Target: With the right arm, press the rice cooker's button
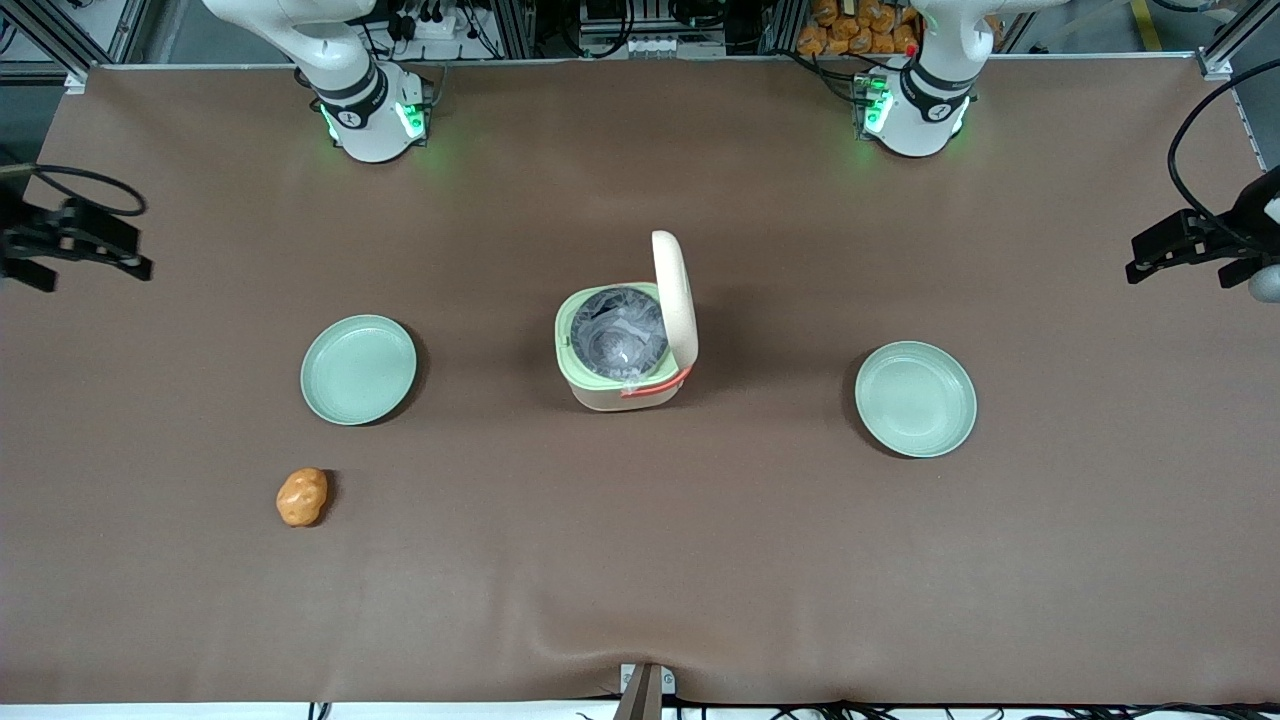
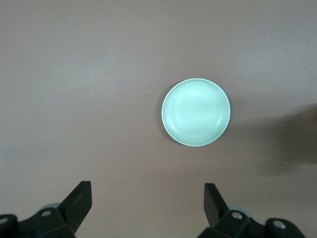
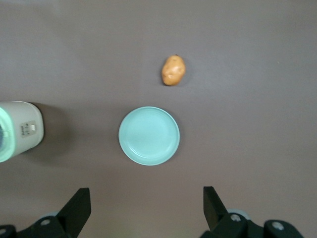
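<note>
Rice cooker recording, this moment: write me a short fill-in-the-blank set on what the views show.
1. The lid of the small cream rice cooker stands ____.
2. The round pale green plates number ____.
3. The orange-brown potato lies ____ the brown table, not on a plate.
4. The right arm's black claw hangs ____, above one plate.

Missing: open; two; on; open

Even overhead light, soft shadows, sharp focus
</note>
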Available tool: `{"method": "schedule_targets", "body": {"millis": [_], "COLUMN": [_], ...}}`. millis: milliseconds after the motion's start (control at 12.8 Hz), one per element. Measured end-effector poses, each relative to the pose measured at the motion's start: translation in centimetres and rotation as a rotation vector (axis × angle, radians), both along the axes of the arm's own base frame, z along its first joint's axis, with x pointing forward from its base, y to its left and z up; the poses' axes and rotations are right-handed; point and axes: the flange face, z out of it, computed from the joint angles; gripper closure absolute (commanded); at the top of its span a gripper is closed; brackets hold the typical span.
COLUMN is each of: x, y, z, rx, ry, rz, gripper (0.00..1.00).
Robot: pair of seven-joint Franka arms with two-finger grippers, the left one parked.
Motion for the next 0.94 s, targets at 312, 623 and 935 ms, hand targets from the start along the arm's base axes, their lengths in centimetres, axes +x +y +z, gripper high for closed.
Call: {"method": "schedule_targets", "body": {"millis": [312, 623, 935], "x": [-1.3, -5.5, -6.0], "y": [-2.8, -1.8, -1.3], "z": [-0.7, -1.7, -1.6], "rx": [0.008, 0.012, 0.011], "ry": [-0.018, -0.061, -0.073], "rz": [-0.011, 0.001, 0.008], "gripper": [0.0, 0.0, 0.0]}}
